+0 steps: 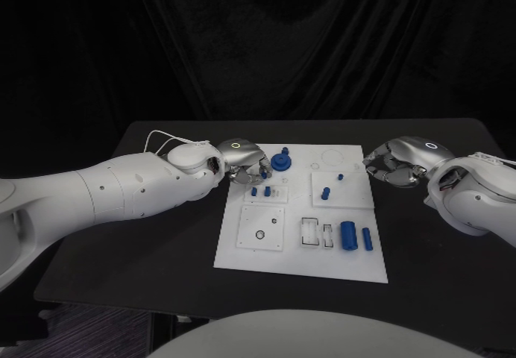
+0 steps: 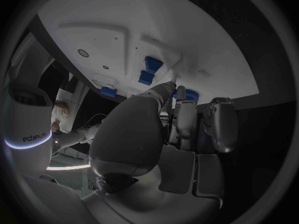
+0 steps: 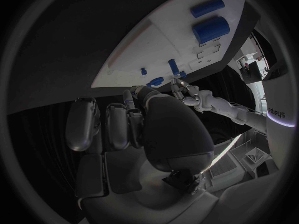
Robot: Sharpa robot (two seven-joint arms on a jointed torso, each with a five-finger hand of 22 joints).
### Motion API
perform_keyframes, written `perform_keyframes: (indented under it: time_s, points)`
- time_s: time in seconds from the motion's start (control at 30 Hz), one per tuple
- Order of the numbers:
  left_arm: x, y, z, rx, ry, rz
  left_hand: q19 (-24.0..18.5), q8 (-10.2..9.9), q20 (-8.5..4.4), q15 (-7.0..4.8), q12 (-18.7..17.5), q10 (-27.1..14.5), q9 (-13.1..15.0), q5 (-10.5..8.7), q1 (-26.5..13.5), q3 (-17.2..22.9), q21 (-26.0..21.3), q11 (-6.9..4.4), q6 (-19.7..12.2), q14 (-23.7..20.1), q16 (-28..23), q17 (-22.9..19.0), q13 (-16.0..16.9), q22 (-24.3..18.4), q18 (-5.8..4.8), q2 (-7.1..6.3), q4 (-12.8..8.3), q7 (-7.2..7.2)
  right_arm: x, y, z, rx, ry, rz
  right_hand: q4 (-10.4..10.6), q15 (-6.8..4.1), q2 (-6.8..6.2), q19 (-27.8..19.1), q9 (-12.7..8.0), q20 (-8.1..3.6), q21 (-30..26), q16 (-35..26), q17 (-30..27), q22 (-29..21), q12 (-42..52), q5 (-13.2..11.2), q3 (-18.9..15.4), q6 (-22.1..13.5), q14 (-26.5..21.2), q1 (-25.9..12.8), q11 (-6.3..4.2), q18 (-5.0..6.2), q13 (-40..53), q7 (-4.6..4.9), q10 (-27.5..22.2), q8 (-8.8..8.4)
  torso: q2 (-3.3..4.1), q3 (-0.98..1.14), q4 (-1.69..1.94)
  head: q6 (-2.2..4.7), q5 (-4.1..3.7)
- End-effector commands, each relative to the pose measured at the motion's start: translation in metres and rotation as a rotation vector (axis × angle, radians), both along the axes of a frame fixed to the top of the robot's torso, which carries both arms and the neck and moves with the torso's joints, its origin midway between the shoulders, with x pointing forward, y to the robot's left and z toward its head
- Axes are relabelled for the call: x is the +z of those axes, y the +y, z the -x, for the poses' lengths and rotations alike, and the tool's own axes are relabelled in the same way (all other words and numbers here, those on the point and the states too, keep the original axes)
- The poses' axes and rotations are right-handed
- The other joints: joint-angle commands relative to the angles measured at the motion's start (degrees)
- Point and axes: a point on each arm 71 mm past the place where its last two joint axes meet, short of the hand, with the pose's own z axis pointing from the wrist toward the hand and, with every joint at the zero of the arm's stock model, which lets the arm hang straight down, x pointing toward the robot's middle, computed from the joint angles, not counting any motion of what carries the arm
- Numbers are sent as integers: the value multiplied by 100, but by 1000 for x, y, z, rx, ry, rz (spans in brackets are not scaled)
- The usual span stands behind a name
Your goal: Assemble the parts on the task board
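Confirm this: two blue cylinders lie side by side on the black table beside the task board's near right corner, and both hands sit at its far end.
Not quite. The two blue cylinders lie on the task board itself, near its near right corner, not on the black table; the head view shows this. The left hand and right hand do sit at its far end.

I can make out one piece of lettering, and it appears twice. In my left wrist view, my white torso carries the brand word "sharpa", printed in dark letters just above a glowing ring; it reads turned over. In my right wrist view, my white torso bears the same word beside its lit ring, again turned over. I read no text on the task board [image 1: 242,250].
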Motion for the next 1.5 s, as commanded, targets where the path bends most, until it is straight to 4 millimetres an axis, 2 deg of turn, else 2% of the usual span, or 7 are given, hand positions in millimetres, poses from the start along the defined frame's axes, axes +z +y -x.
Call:
perform_keyframes:
  time_s: [0.03,1.0,1.13,1.17,1.27,1.3,1.5]
  points:
    - [-1,-2,1,-7,6,1,-3,-24,3,30,-24,1,-9,11,-18,44,-22,7,-38,-14,-33,-9,-8,1033,-76,-33,0,8,-2,-1,0,-8,8,7,3,4,14,8,-9,0,-39,-13,251,996,-32,13,20,26,328,-64,7,-19,713,-10,-39,-25,-1,-2,0,-1,9]
    - [-6,-4,0,4,37,-22,-35,-39,4,36,-46,15,-17,-10,-6,58,-71,16,-49,-59,-71,-75,-24,1018,-65,-35,-14,-10,-2,-1,0,-9,12,9,-1,4,17,5,-9,0,-49,-18,246,993,-41,12,25,28,327,-64,8,-17,704,-9,-45,-24,6,3,-2,-1,-9]
    - [-7,-4,0,6,37,-23,-52,-76,7,47,-79,22,-42,-36,1,70,-95,34,-117,-88,-93,-106,-45,1011,-61,-54,-30,-62,-2,0,0,-8,12,9,-1,4,17,5,-9,0,-49,-18,246,993,-41,12,25,28,327,-64,8,-17,704,-9,-45,-24,7,2,-3,-1,-3]
    - [-7,-4,0,7,37,-23,-64,-99,13,67,-124,3,-92,-46,-4,87,-112,61,-282,-109,-109,-133,-71,1007,-59,-73,-33,-143,-2,0,0,-8,12,9,-1,4,17,5,-9,0,-49,-18,246,993,-41,12,25,28,327,-64,8,-17,704,-9,-45,-24,6,1,-4,-1,-3]
    - [-7,-3,0,14,38,-25,-95,-101,24,87,-204,-65,-185,-74,-22,108,-159,90,-574,-145,-137,-184,-112,994,-50,-118,-31,-264,-2,0,0,-8,12,9,-7,5,20,1,-9,0,-63,-30,236,990,-48,12,34,33,324,-63,8,-14,697,-8,-48,-22,6,2,-3,-1,-7]
    - [-7,-3,0,17,38,-26,-121,-102,33,99,-273,-158,-252,-99,-43,119,-198,114,-763,-178,-161,-225,-142,983,-42,-150,-22,-331,-2,0,1,-8,12,9,-7,5,20,1,-9,0,-63,-30,236,990,-48,12,34,33,324,-63,8,-14,697,-8,-48,-22,5,2,-2,-1,-3]
    - [-6,2,-2,41,22,-21,-249,-99,88,180,-507,-641,-484,-283,-113,86,-397,230,-1346,-342,-273,-419,-227,930,-6,-241,3,-538,-2,-2,1,-9,9,6,-10,5,18,-1,-9,0,-69,-40,227,988,-57,11,35,31,322,-63,9,-13,688,-7,-56,-23,2,3,5,-1,6]
